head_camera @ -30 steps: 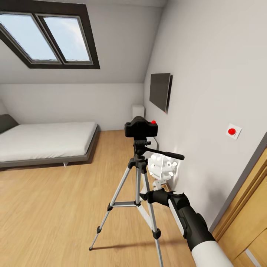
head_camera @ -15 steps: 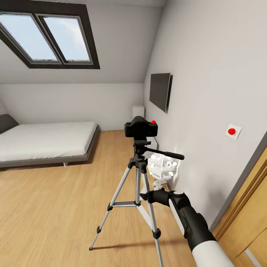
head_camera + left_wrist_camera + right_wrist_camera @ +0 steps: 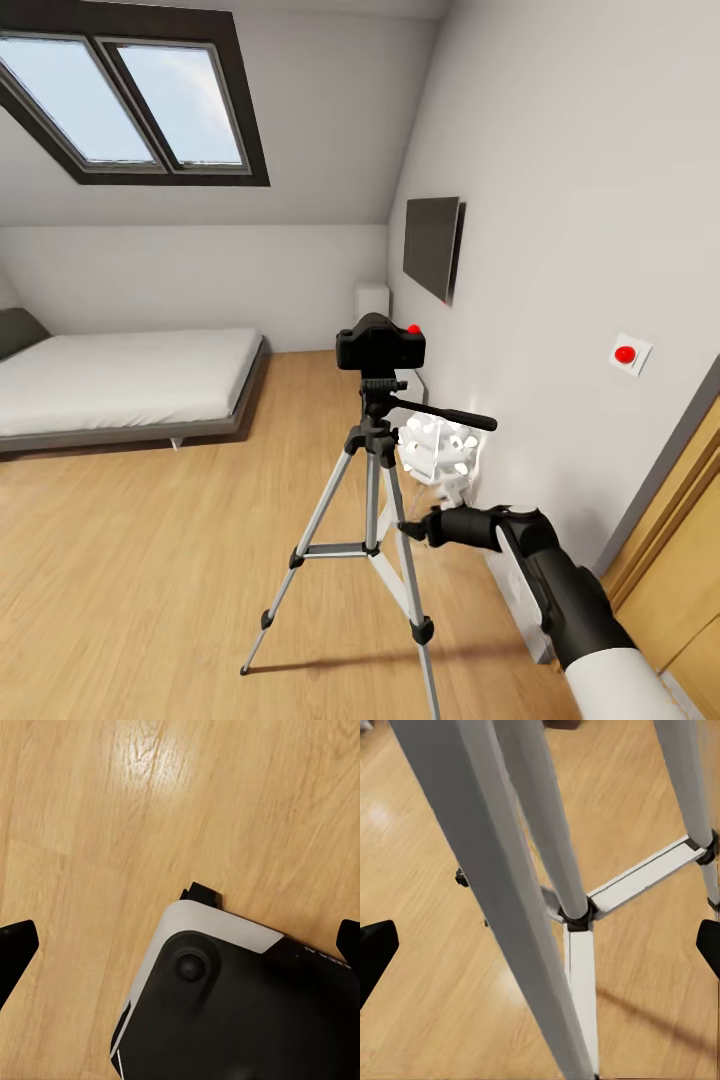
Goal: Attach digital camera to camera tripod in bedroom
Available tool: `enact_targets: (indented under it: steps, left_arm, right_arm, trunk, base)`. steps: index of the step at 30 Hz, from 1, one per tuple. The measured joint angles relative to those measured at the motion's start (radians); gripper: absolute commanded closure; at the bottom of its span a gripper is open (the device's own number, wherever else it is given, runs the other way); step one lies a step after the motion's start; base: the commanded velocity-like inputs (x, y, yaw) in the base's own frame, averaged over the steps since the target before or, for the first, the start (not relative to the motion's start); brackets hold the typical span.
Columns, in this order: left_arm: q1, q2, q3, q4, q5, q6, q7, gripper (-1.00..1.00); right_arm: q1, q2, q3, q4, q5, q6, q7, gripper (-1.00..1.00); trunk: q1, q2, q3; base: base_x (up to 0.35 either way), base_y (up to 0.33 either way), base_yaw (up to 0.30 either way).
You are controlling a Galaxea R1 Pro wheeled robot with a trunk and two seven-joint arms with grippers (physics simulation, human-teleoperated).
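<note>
- One job, and by the look of it the main part is done: the digital camera [image 3: 380, 343] sits squarely on the head of the camera tripod [image 3: 372, 490], red button up, here in the bedroom with the skylight [image 3: 125, 95] overhead and the bed [image 3: 120, 385] well apart at the far wall.
- Nothing of the camera is in my grasp; whether the mount is truly locked I cannot tell from these views.
- What I judge is left: pull my arms clear without knocking a leg.
- My right gripper [image 3: 432, 455] is up beside the tripod, below the black pan handle [image 3: 445, 415] and near the wall, with the forearm bent in from the lower right.
- In the right wrist view my dark fingertips [image 3: 376, 949] sit at the far edges, spread wide and bare, with the silver legs and cross-brace of the tripod [image 3: 577, 907] close ahead between them.
- My left gripper [image 3: 180, 945] points down at the wood floor [image 3: 90, 832] over my own dark base [image 3: 225, 1012], its tips likewise wide apart and holding nothing.
</note>
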Motion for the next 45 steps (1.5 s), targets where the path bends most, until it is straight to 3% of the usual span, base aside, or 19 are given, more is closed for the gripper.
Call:
enact_targets:
  steps: [8,20,28,34,45]
  left_arm:
    - [0.000,0.000,0.000,0.000,0.000,0.000,0.000,-1.00]
    - [-0.001,0.000,0.000,0.000,0.001,0.000,0.000,-1.00]
    - [0.000,0.001,0.000,0.000,0.001,0.000,0.000,-1.00]
    - [0.000,0.000,0.000,0.000,0.001,0.000,0.000,-1.00]
    - [0.000,0.000,0.001,0.000,0.002,0.000,0.000,-1.00]
  right_arm:
    - [0.000,-0.054,-0.008,-0.037,-0.004,0.016,0.051,-1.00]
    - [0.000,-0.079,-0.017,-0.042,-0.004,0.018,0.058,-1.00]
    - [0.000,-0.144,-0.049,-0.007,-0.006,0.019,0.047,-1.00]
    - [0.000,-0.186,-0.107,0.151,-0.007,0.011,0.015,-1.00]
    - [0.000,-0.199,-0.149,0.536,-0.005,-0.046,-0.096,-1.00]
  trunk:
    - [0.000,0.000,0.000]
    - [0.000,0.000,0.000]
    - [0.000,0.000,0.000]
    - [0.000,0.000,0.000]
    - [0.000,0.000,0.000]
  base:
    - [0.000,0.000,0.000]
    - [0.000,0.000,0.000]
    - [0.000,0.000,0.000]
    - [0.000,0.000,0.000]
    - [0.000,0.000,0.000]
